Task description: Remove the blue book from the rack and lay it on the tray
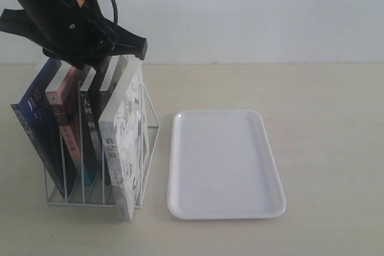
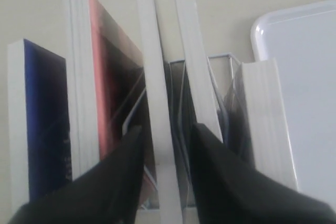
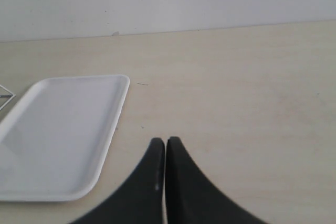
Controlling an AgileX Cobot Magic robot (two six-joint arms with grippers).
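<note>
Closest to the lens, the two black fingers (image 2: pixel 118 187) of my left gripper (image 2: pixel 165 129) are standing apart on either side of the white top edge of a thin book (image 2: pixel 155 77). A sliver of gap is showing along one side of it, so I am clamping nothing. In the exterior view that gripper is hanging in the upper left of the frame, just over the tops of the middle books. At the far left the blue book (image 1: pixel 33 127) is sitting, leaning, in the leftmost slot of the rack (image 1: pixel 78 203), apart from my fingers. Next to it a pink-covered book (image 1: pixel 65 125) is standing, then the black-spined books (image 1: pixel 90 130). At the right end of the rack the white book with the grey sketch cover (image 1: pixel 123 148) is reaching closest to the lower edge of the frame. Right of the rack, near it but not touching, the tray (image 1: pixel 175 166) is lying flat on the pale table (image 1: pixel 330 148), filling the centre of the frame. My right gripper (image 3: pixel 166 145) is showing only in its own wrist view, fingers pressed together tip to tip, hovering over the table beside the tray.
</note>
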